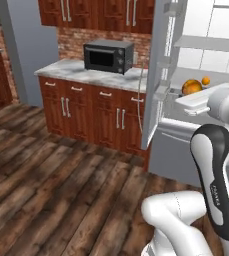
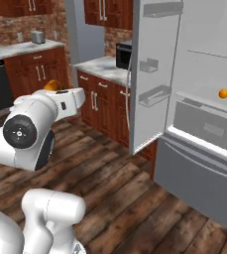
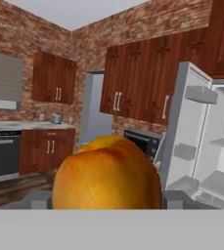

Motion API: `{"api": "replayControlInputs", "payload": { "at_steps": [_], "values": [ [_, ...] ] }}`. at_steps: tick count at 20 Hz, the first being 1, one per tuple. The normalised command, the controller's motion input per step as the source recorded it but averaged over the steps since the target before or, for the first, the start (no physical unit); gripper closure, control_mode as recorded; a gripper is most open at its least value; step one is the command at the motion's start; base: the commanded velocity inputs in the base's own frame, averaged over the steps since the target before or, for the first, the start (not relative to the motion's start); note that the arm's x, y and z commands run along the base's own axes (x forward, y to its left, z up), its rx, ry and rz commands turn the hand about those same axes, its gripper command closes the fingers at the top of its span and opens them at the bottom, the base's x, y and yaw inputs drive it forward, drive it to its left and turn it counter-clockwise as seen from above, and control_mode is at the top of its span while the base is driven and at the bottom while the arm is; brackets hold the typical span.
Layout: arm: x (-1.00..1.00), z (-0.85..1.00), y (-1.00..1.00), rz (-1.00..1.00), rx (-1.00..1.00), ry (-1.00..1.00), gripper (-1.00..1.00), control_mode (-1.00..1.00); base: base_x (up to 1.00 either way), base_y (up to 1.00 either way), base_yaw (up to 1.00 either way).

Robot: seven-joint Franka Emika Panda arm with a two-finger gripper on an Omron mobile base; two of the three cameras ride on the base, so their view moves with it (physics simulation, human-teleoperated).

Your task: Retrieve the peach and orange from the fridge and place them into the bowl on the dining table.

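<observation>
Gripper (image 3: 106, 207) held the peach (image 3: 107, 173) between fairly wide jaws, up close to the hand cam. Beyond it, fridge (image 2: 184, 74) door stood open w/ the orange (image 2: 223, 93) on a shelf inside. Risk: round fruit could slip out during the drive to the table.

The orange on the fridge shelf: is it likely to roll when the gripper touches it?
Probably: the orange is a ball lying free on a flat shelf, so a nudge may roll it. Its smooth skin might slip from a loose grip.
</observation>
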Motion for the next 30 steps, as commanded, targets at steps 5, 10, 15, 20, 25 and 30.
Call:
{"api": "replayControlInputs", "payload": {
  "at_steps": [5, 10, 15, 20, 25, 30],
  "values": [
    [0.00, 0.00, 0.00, 0.00, 0.00, 0.00, 1.00, 1.00, -0.65, 0.00, 0.45],
    [0.00, 0.00, 0.00, 0.00, 0.00, 0.00, 1.00, 1.00, -0.64, 0.00, 0.45],
    [0.00, 0.00, 0.00, 0.00, 0.00, 0.00, 1.00, 1.00, -0.61, 0.04, 0.53],
    [0.00, 0.00, 0.00, 0.00, 0.00, 0.00, 1.00, 1.00, -0.48, 0.02, 0.57],
    [0.00, 0.00, 0.00, 0.00, 0.00, 0.00, 1.00, 1.00, -0.56, 0.00, 0.54],
    [0.00, 0.00, 0.00, 0.00, 0.00, 0.00, 1.00, 1.00, -0.80, 0.00, 0.50]
  ]
}}
